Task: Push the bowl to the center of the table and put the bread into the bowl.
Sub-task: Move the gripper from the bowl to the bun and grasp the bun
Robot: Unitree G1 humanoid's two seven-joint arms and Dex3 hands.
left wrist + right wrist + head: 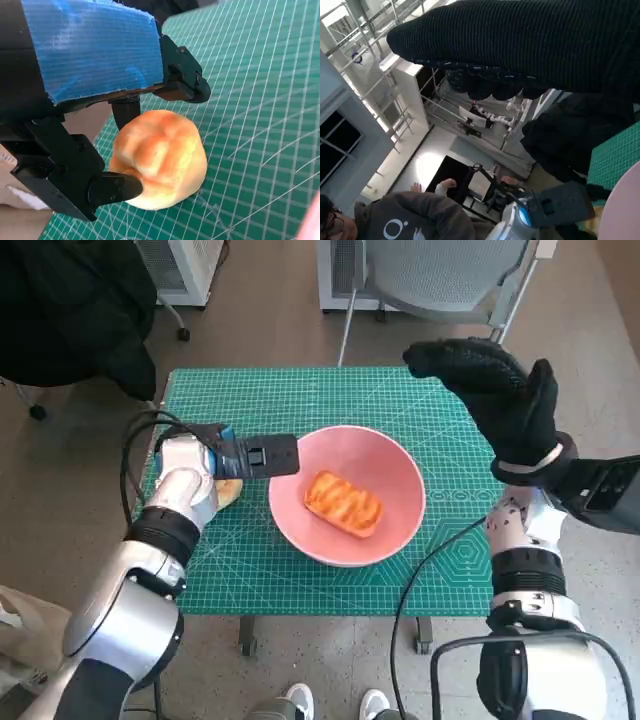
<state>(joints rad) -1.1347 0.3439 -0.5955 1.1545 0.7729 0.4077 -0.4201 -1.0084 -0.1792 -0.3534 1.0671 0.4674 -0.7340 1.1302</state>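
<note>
Two breads seen, one already in the bowl

One bread [344,503] is seen lying in the pink bowl [400,475] near the middle of the green-matted desk [300,395]. A second bun [160,157] is gripped by the left hand [245,456] beside the bowl. The right hand [495,390] is held open, raised above the desk's far right corner.

Bright even daylight, soft shadows — wide-angle edges bowed
</note>
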